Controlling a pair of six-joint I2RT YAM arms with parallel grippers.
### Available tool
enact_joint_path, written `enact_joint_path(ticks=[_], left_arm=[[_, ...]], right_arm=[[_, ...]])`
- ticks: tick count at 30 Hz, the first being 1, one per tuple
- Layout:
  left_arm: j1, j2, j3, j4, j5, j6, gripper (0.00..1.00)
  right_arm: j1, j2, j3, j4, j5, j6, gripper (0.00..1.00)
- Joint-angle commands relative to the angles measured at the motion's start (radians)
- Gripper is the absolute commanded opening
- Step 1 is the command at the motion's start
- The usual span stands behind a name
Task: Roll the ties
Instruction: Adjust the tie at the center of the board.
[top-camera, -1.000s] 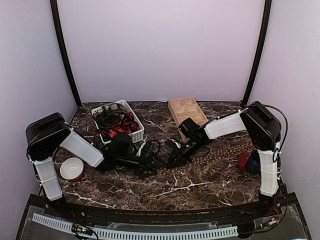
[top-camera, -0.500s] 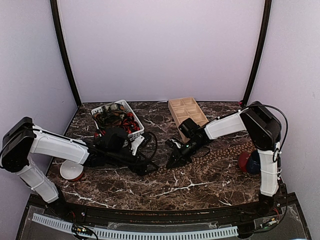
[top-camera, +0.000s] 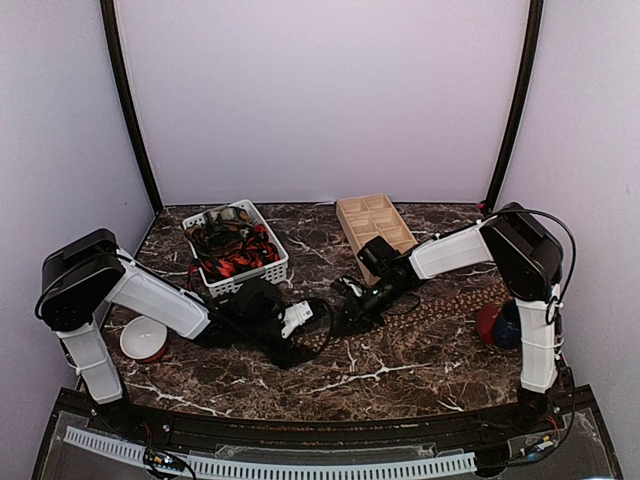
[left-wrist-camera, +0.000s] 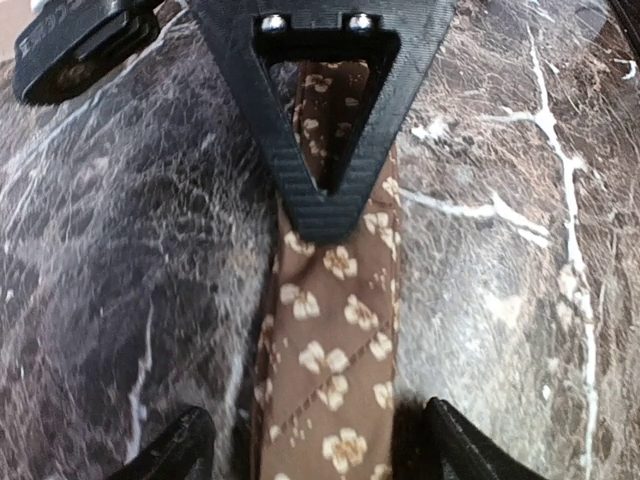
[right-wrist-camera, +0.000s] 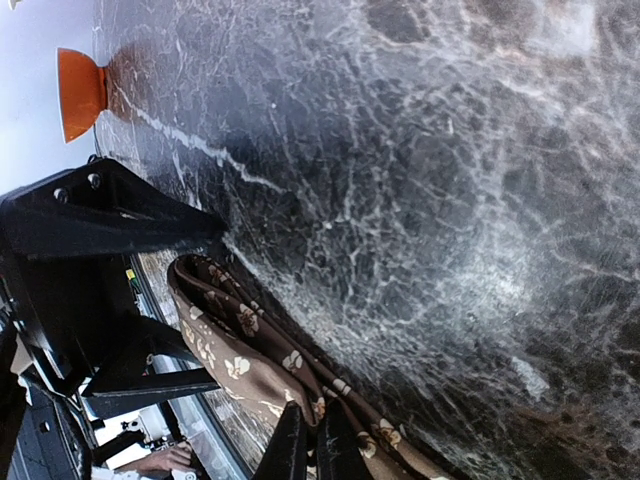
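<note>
Leftward, the left claw (left-wrist-camera: 315, 445) stands open, a finger on either side of the brown fabric necktie with tan flowers (left-wrist-camera: 330, 300) lying flat on the dark marble table (left-wrist-camera: 520, 250). Just ahead, the right claw (right-wrist-camera: 310, 445) is pinched closed on the same necktie.

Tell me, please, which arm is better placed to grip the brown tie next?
The left: the left gripper straddles the brown tie with open jaws, while the right gripper is shut on it farther along.
</note>
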Motion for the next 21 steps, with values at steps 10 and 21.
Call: enact_joint_path(ticks=[10,21], left_arm=[[0.02,0.021,-0.067,0.044,0.017,0.194,0.39],[0.036,-0.06,-0.123,0.098,0.072,0.057,0.71]], right_arm=[[0.008,0.003,0.011,-0.031,0.015,0.008,0.16],[0.015,0.013,0.018,-0.035,0.008,0.003,0.05]])
